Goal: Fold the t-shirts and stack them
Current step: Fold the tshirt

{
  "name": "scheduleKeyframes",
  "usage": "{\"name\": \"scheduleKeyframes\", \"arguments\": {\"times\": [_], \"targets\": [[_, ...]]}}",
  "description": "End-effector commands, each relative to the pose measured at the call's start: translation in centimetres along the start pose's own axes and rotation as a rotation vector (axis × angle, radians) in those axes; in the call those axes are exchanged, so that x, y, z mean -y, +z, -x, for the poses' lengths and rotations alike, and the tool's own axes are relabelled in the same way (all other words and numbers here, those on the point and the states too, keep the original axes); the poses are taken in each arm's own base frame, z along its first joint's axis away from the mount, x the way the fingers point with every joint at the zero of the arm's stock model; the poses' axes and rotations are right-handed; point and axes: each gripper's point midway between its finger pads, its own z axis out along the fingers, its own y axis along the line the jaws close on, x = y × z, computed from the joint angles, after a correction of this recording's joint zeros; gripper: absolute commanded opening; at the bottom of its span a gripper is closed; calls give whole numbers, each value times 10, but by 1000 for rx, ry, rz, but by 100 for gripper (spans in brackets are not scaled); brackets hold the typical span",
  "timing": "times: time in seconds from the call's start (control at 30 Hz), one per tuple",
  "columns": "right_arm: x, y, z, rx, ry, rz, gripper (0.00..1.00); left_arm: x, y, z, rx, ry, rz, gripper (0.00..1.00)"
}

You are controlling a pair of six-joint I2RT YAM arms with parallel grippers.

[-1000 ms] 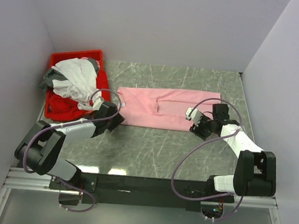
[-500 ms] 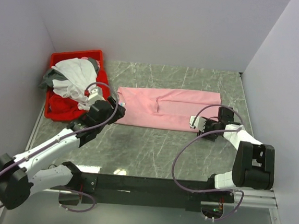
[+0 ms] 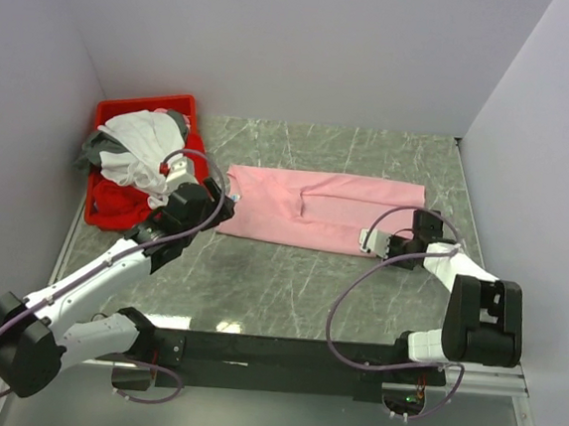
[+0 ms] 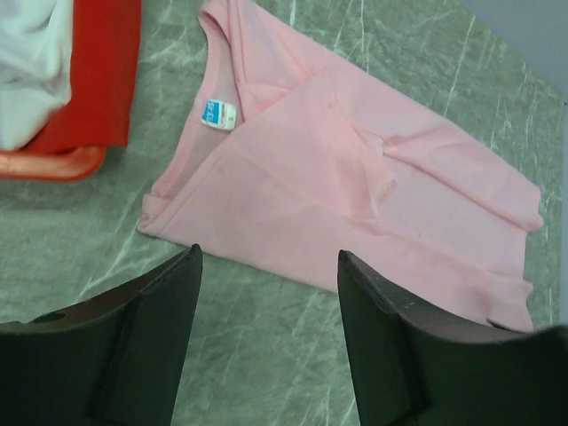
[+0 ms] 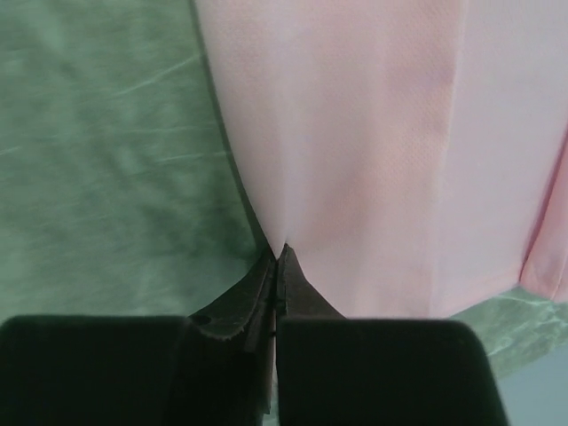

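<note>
Closing within the last second, the right hand (image 5: 278,253) now has its fingertips pressed together on the near edge of the pink t-shirt (image 3: 315,211), at its right end, where a moment ago the jaws stood apart just beside the cloth. From the wrist view it looks like a thin pinch of the hem rather than a deep bite. The shirt lies flat across the middle of the tabletop (image 3: 288,283), already folded lengthwise into a long band, and its right end has crept slightly outward. The left hand (image 4: 266,256) has risen at the collar end and hangs above it with fingers wide apart and nothing between them; the blue neck label (image 4: 218,113) shows just ahead of it. One end is thus secured and the other is not yet held, so the crosswise fold probably waits on the left grasp. The white, grey and red t-shirts (image 3: 141,146) remain heaped in the red bin (image 3: 145,101).
</note>
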Motion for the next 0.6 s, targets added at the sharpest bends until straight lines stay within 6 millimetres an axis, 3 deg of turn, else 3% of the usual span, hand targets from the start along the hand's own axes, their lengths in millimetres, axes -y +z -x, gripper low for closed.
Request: {"name": "scheduleKeyframes", "arguments": {"times": [0.0,0.07,0.1,0.17,0.23,0.27,0.33,0.37,0.47,0.5,0.53,0.57], "targets": [[-47,-12,1,-11,-9,146,0,31,7,26,40,20,-76,68],[-73,-22,4,-10,-32,203,0,41,10,33,42,29,-103,68],[-76,-29,7,-9,-67,187,0,45,15,34,35,43,-108,67],[-111,-35,11,-5,-85,267,0,50,21,32,14,52,-124,68],[-125,-42,19,13,-135,269,0,57,24,33,7,59,-143,67],[-134,-46,23,24,-149,290,6,59,26,32,1,59,-153,68],[-124,-55,33,51,-144,218,23,61,29,30,-15,67,-163,68],[-117,-58,44,89,-74,177,37,60,29,29,-18,70,-160,68],[-65,-81,76,182,5,50,48,58,24,40,6,86,-156,71],[-59,-80,89,232,108,83,48,56,22,43,14,100,-154,72],[-31,-93,107,287,136,50,49,54,20,46,21,103,-155,73],[-18,-93,118,321,234,67,54,55,13,51,35,105,-168,74]]}}
